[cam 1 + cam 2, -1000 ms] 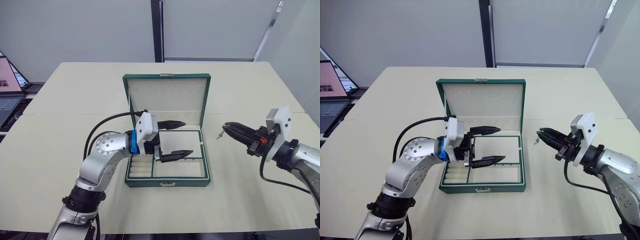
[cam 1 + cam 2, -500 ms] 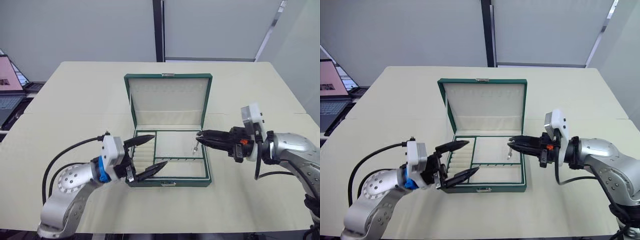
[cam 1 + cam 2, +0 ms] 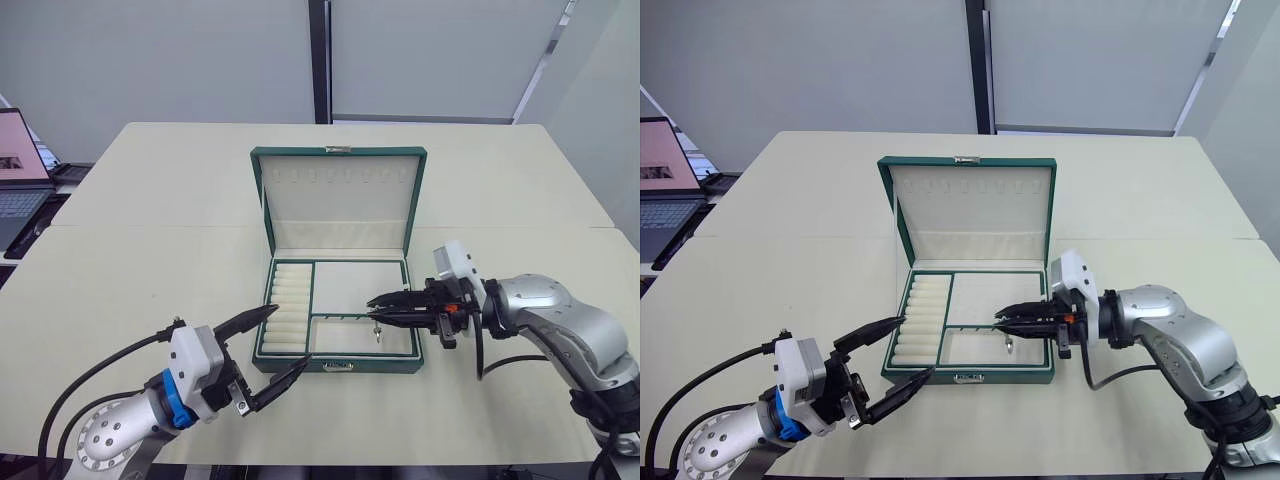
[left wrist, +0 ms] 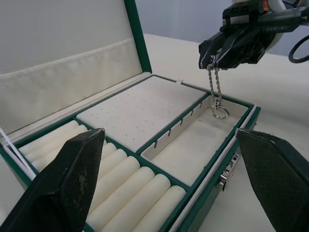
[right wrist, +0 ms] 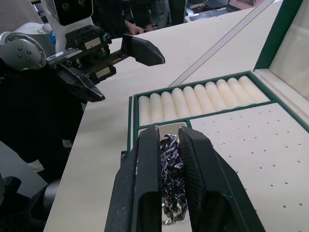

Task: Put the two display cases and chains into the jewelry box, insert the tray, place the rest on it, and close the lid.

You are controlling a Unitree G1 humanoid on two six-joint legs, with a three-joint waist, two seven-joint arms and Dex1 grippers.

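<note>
Head views: the jewelry box (image 3: 338, 366) sits open on the cream counter (image 3: 150, 260), its lid (image 3: 340, 200) upright at the back. The tray (image 3: 300, 315) is seated in the box, ring rolls on the robot's left. The right pincer (image 3: 373, 307) reaches in from the right, clamped on a chain (image 3: 376, 328) that hangs over the tray's front section. The left pincer (image 3: 270, 345) hovers just off the box's front left corner, fingers wide apart, holding nothing. A laptop (image 3: 22, 165) stands at the far left edge.

Left wrist view: the chain (image 4: 214, 92) dangles from the right pincer (image 4: 212, 53), its end ring touching or just above the front section's floor.

Right wrist view: both fingers (image 5: 145, 183) press the bunched chain (image 5: 171, 181) between them; the left pincer (image 5: 123, 63) stands open beyond the tray.
</note>
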